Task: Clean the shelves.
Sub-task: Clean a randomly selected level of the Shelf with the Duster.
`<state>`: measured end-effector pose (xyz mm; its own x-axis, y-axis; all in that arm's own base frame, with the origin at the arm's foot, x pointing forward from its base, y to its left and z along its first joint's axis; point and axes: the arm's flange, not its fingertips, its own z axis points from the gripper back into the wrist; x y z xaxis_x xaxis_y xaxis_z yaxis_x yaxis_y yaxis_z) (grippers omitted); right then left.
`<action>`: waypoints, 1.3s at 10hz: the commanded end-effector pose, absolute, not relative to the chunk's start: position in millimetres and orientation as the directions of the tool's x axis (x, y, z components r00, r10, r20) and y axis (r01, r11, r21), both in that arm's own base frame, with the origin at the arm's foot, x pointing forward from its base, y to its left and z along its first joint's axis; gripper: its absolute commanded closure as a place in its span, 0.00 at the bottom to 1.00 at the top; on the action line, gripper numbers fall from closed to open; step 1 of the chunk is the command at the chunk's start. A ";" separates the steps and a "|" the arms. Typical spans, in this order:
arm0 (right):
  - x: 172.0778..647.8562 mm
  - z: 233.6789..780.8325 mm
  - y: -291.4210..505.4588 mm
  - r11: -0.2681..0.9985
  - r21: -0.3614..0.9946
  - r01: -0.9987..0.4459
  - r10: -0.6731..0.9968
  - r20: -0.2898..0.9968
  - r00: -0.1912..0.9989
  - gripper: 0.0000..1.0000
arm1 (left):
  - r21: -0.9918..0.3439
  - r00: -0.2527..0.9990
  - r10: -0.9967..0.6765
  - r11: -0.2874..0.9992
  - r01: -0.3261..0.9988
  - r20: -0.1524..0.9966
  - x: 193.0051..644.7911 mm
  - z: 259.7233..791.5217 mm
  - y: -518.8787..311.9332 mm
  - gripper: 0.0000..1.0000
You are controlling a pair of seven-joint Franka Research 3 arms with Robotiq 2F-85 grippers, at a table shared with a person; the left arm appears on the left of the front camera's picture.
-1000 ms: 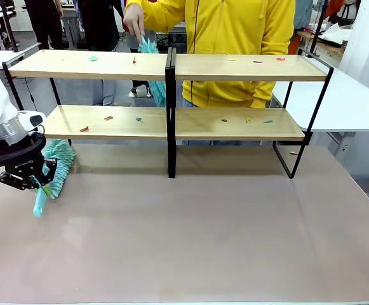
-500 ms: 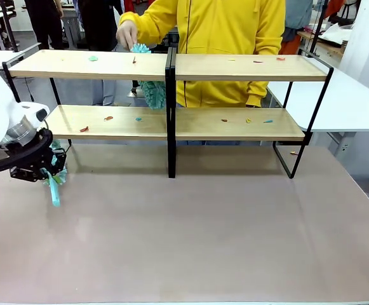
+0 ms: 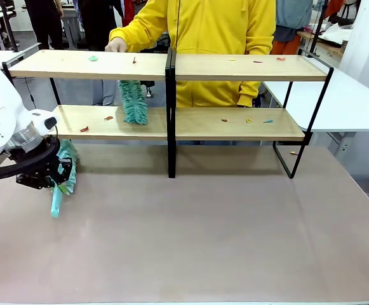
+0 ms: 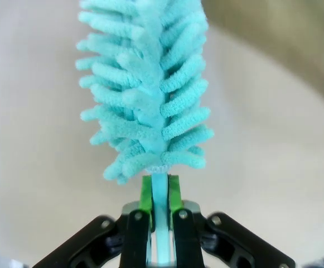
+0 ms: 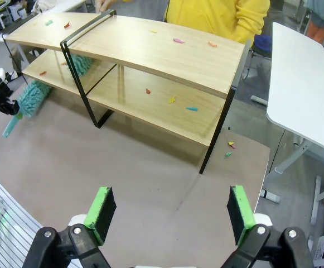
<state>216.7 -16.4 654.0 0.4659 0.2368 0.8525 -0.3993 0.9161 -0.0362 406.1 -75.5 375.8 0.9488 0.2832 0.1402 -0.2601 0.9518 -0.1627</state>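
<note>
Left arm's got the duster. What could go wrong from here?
The left gripper pinches the duster by its thin handle alone; it may twist once the head presses the shelves. The person's duster hangs at the lower left board, nearest this arm: they might clash there.

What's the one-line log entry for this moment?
left hand: shut on duster handle, by shelves' left end | right hand: open, empty | person: second duster between tiers | scraps: on both boards
</note>
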 end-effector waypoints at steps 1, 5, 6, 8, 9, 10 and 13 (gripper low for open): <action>216.9 653.3 -17.2 0.911 -0.038 -0.410 0.243 0.854 0.461 0.00 | -0.200 0.989 0.109 0.976 -0.087 0.103 381.8 389.0 -61.2 1.00; 216.9 653.3 -17.2 0.911 -0.038 -0.410 0.243 0.854 0.461 0.00 | -0.204 0.938 -0.344 0.922 0.328 -0.046 323.6 396.9 -37.9 1.00; 216.9 653.3 -17.2 0.911 -0.038 -0.410 0.243 0.854 0.461 0.00 | -0.218 0.848 -0.523 0.840 0.497 -0.084 298.9 401.5 -21.3 1.00; 216.9 653.3 -17.2 0.911 -0.038 -0.410 0.243 0.854 0.461 0.00 | -0.267 0.692 -0.721 0.665 0.698 0.013 263.0 413.8 7.3 1.00; 216.9 653.3 -17.2 0.911 -0.038 -0.410 0.243 0.854 0.461 0.00 | -0.276 0.678 -0.728 0.635 0.722 0.099 254.3 419.3 16.3 1.00; 216.9 653.3 -17.2 0.911 -0.038 -0.410 0.243 0.854 0.461 0.00 | -0.256 0.630 -0.755 0.582 0.772 0.181 241.3 423.9 23.5 1.00; 216.9 653.3 -17.2 0.911 -0.038 -0.410 0.243 0.854 0.461 0.00 | -0.158 0.574 -0.769 0.553 0.818 0.281 170.2 429.9 70.4 1.00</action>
